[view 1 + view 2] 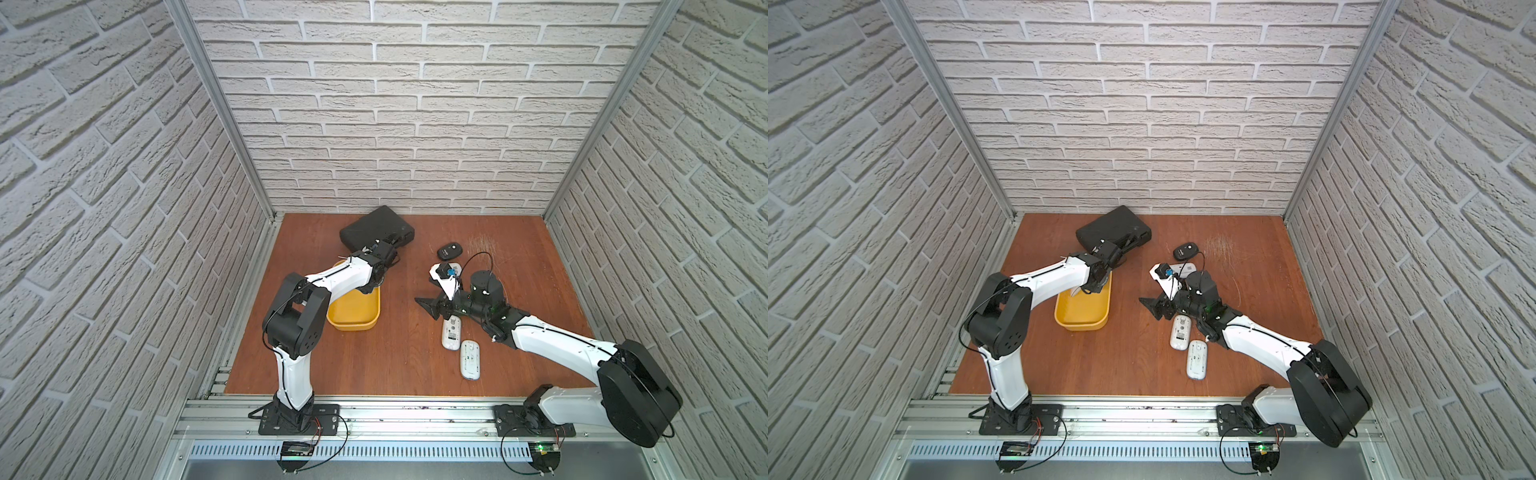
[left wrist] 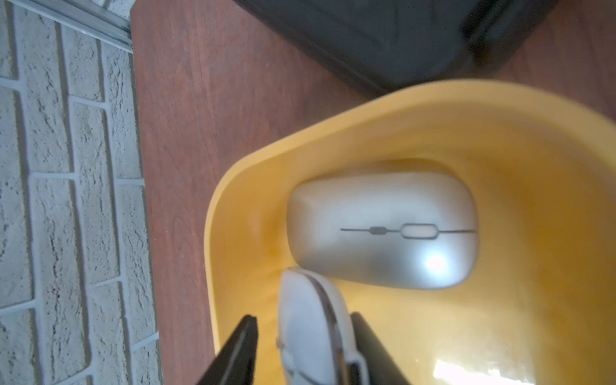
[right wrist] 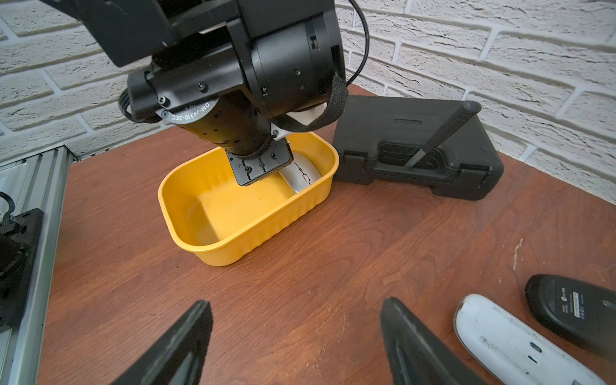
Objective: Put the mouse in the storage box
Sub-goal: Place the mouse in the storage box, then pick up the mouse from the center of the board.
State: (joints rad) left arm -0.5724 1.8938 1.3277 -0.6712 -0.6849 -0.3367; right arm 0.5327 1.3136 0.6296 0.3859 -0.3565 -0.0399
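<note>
Left tool (image 2: 303,316) is lowered into the yellow storage box (image 2: 233,206). Its jaws are parted: a gap is seen between one finger (image 2: 240,346) and the white mouse (image 2: 308,293), which stands on edge between them. A silver mouse (image 2: 383,230) is laid flat in the box. Right tool (image 3: 296,301) is held over the desk (image 3: 333,260), jaws apart, nothing between them.

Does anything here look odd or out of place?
A white mouse is on its edge in the yellow box, within the left gripper, not flat like the silver mouse. The black mouse lies underside up.
</note>
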